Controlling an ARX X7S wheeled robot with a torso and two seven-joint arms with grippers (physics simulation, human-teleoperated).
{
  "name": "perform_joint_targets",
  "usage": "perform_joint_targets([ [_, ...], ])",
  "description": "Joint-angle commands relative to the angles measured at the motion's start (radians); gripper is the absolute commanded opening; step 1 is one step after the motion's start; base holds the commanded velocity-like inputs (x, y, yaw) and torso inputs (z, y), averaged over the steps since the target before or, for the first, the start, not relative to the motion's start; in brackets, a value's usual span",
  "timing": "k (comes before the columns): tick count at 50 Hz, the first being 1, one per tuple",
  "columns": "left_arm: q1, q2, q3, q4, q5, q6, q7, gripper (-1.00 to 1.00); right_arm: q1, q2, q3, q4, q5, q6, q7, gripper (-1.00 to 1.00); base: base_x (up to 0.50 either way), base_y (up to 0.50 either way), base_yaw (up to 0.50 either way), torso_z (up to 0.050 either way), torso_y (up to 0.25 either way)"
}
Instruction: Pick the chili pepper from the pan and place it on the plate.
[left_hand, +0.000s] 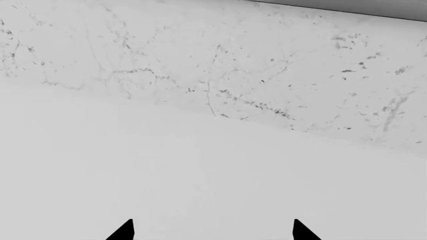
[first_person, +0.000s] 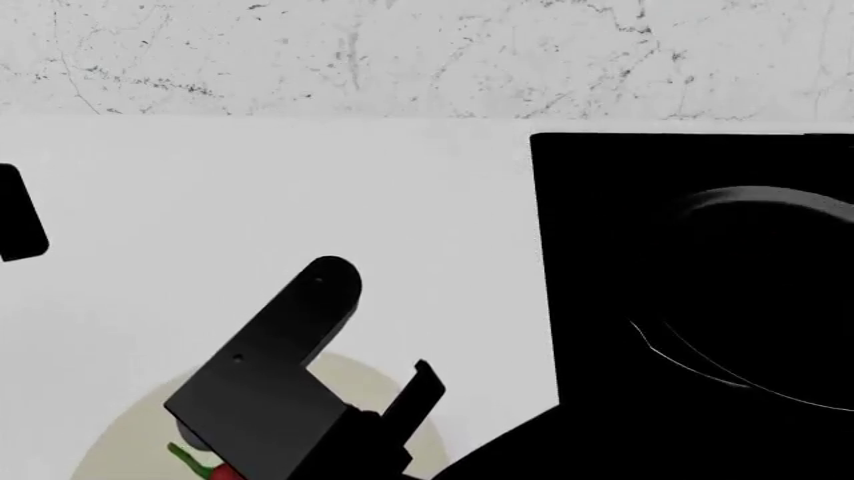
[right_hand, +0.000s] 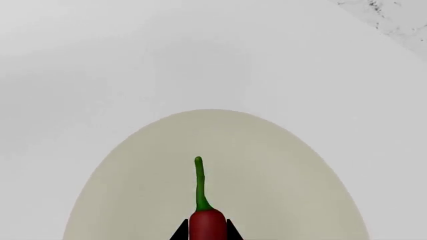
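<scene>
My right gripper (right_hand: 206, 232) is shut on the red chili pepper (right_hand: 207, 225), whose green stem (right_hand: 199, 182) sticks out past the fingertips. It holds the pepper over the cream plate (right_hand: 280, 190). In the head view the right arm covers much of the plate (first_person: 134, 430), and the pepper (first_person: 214, 470) shows only as a red bit with a green stem (first_person: 187, 458) at the bottom edge. The black pan (first_person: 767, 300) sits on the stovetop at the right, with nothing showing in it. My left gripper (left_hand: 212, 231) is open and empty over the white counter.
The flat black stovetop (first_person: 601, 230) fills the right side of the head view. A marble backsplash (first_person: 400, 50) runs along the back. White counter (first_person: 267, 200) lies between the plate and the wall. A dark part of the left arm (first_person: 16, 225) shows at the far left.
</scene>
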Motion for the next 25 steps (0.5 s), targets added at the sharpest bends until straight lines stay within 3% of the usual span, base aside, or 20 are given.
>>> perform_joint_targets([
  [1, 0.009, 0.0, 0.0, -0.002, 0.0, 0.007, 0.002, 1.0, -0.017, 0.002, -0.001, -0.002, -0.029, 0.0, -0.029, -1.0, 0.0, 0.0, 0.0, 0.0, 0.0],
  [25, 0.023, 0.0, 0.001, -0.01, 0.003, 0.021, 0.009, 1.0, -0.048, 0.014, -0.006, -0.002, -0.059, -0.016, -0.056, -1.0, 0.0, 0.0, 0.0, 0.0, 0.0],
])
